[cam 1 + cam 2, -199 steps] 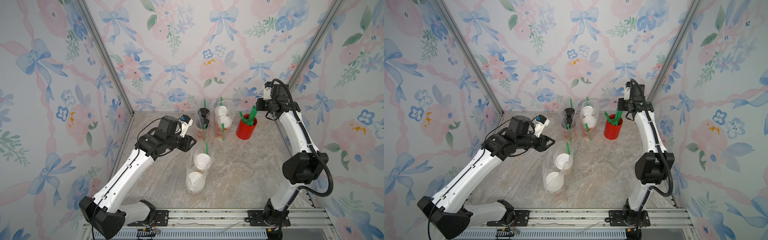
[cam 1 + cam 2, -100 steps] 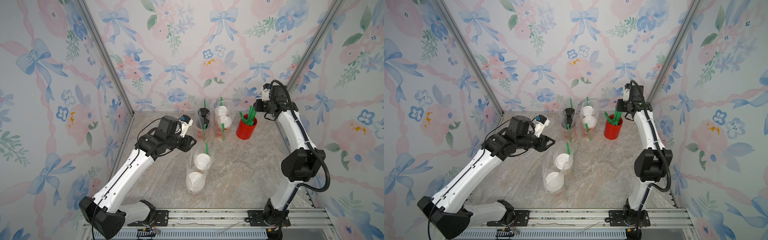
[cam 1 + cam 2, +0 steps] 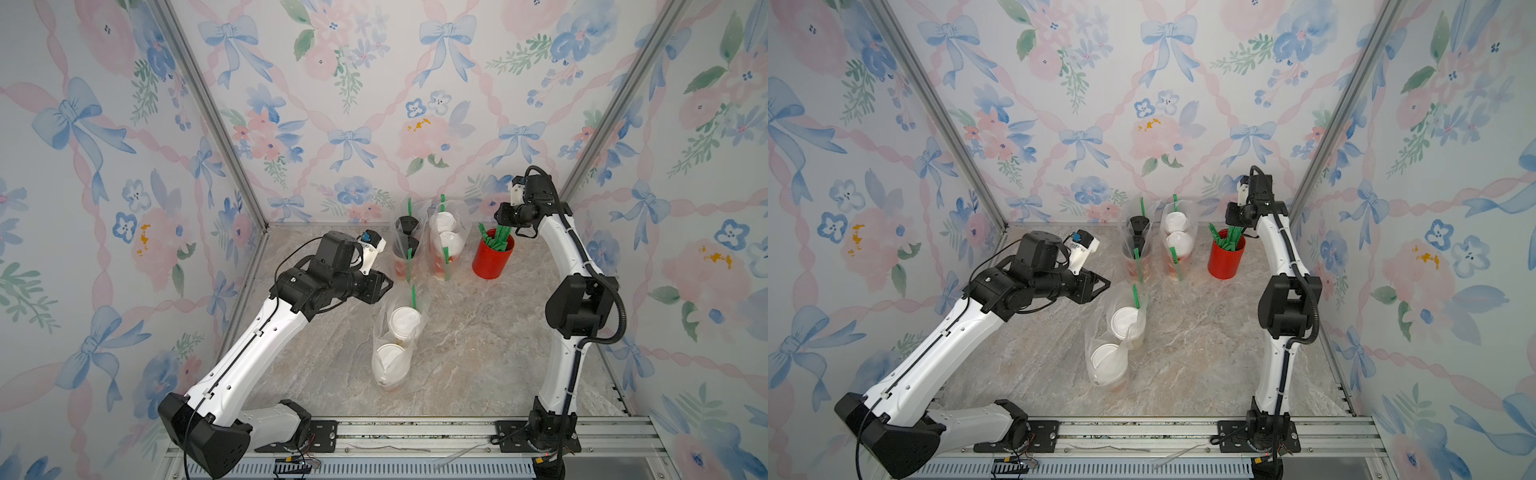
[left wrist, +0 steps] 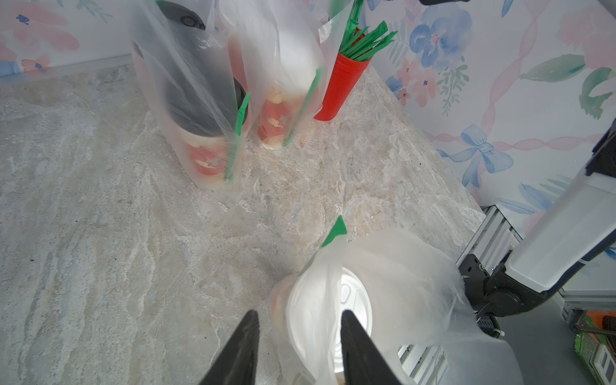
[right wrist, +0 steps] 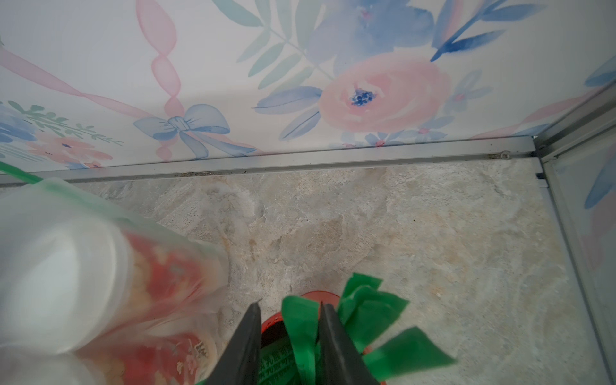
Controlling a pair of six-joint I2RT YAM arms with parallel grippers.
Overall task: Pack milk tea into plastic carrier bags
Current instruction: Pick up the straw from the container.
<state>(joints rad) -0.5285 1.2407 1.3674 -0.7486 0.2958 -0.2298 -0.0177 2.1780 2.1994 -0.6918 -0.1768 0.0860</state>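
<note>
K: Right arm (image 3: 577,307) has leaned in over the red straw cup (image 3: 492,259) since a second ago; right gripper (image 5: 290,305) has gone from near shut to parted. Left arm (image 3: 266,345): no shift seen.

M: Milk tea?

K: Six milk tea cups (image 3: 405,320), all inside the three carrier bags (image 3: 381,332), so far as both top views show. Black-lidded pair (image 3: 408,226) and a white-lidded pair (image 3: 451,245) bagged side by side at the back of the counter (image 3: 478,340); last white-lidded pair in the near bag (image 3: 1096,332), mid-counter. Back bags carry two green straws (image 3: 409,259) each. Near bag shows a single straw (image 3: 414,293).

M: So the step is a second straw.

K: My reading, yes. Right wrist view: jaws spread either side of one green straw top (image 5: 300,330), nothing pinched yet. To do it well: settle lower so the pinch lands below the flared wrapper end, on that one straw only. Neighbours fan out close by and could ride up with it. Close square, lift straight, mind the white-lidded bag just beside the red cup.

M: Left side?

K: Left gripper (image 4: 299,313) hangs by the near bag's mouth, jaws spread, nothing pinched that I can see. Film and a white lid (image 4: 330,300) show between them in the left wrist view; whether film touches, cannot tell. Best use: keep that mouth open for the drop.
</note>
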